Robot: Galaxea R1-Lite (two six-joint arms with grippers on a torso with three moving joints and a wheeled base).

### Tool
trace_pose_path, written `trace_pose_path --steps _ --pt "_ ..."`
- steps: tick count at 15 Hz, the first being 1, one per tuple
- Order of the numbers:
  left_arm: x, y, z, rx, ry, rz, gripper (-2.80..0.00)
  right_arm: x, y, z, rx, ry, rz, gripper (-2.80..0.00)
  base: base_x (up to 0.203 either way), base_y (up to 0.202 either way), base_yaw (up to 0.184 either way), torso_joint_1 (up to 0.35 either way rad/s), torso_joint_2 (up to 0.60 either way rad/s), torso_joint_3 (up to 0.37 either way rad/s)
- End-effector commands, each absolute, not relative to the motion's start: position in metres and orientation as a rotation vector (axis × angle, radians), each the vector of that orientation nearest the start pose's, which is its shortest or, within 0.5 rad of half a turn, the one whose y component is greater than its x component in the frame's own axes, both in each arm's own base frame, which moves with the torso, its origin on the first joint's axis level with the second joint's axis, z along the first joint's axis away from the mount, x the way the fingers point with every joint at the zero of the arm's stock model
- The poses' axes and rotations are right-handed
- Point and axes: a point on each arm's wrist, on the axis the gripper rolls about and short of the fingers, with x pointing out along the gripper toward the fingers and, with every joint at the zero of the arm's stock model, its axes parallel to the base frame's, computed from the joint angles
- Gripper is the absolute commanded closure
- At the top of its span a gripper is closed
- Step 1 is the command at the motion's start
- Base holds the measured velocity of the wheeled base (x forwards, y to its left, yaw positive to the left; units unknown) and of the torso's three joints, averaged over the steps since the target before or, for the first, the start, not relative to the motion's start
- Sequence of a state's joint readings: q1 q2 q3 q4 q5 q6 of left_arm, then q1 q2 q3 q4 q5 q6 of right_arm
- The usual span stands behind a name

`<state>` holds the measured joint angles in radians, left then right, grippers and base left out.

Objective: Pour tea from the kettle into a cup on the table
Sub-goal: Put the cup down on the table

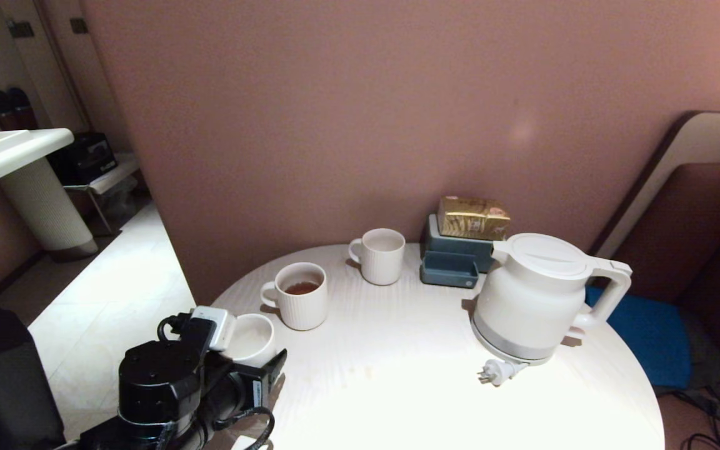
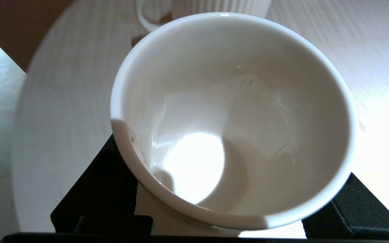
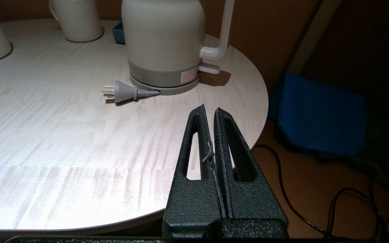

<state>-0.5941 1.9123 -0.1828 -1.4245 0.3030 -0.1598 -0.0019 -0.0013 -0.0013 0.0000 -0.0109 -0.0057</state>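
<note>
the plain white cup [image 2: 231,121], empty, sits clamped between the left gripper's [image 1: 254,365] fingers at the table's [image 1: 397,375] edge, beside a ribbed mug [image 1: 297,297] of reddish tea [image 1: 302,288], kettle [image 1: 538,300] well apart, right gripper [image 3: 209,111] pressed together.

Right gripper [image 3: 209,109]: closed, empty, over tabletop [image 3: 62,141] edge
Kettle [image 3: 163,37]: upright on base
Plug [image 3: 122,91]: lying beside kettle

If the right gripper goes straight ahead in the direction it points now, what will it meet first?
Probably the kettle on its grey base, ahead of the shut right gripper across bare table. Its plug lies off to one side. Depth is unclear.
</note>
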Motion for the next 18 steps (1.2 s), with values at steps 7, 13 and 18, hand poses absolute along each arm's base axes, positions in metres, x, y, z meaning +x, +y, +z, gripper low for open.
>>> trace_pose_path --steps 7,13,18 --pt "0.211 -0.146 0.038 -0.001 0.323 -0.273 0.00 -0.023 0.000 0.076 -0.006 -0.001 -0.012 0.00 0.000 0.000 0.000 0.000 0.00 0.000" --pt "0.208 -0.153 0.039 0.005 0.310 -0.296 0.00 -0.023 0.000 0.076 -0.006 -0.001 -0.012 0.00 0.000 0.000 0.000 0.000 0.00 0.000" --pt "0.207 -0.152 0.040 0.032 0.306 -0.286 -2.80 -0.023 0.000 0.076 -0.006 -0.001 -0.012 0.00 0.000 0.000 0.000 0.000 0.00 0.000"
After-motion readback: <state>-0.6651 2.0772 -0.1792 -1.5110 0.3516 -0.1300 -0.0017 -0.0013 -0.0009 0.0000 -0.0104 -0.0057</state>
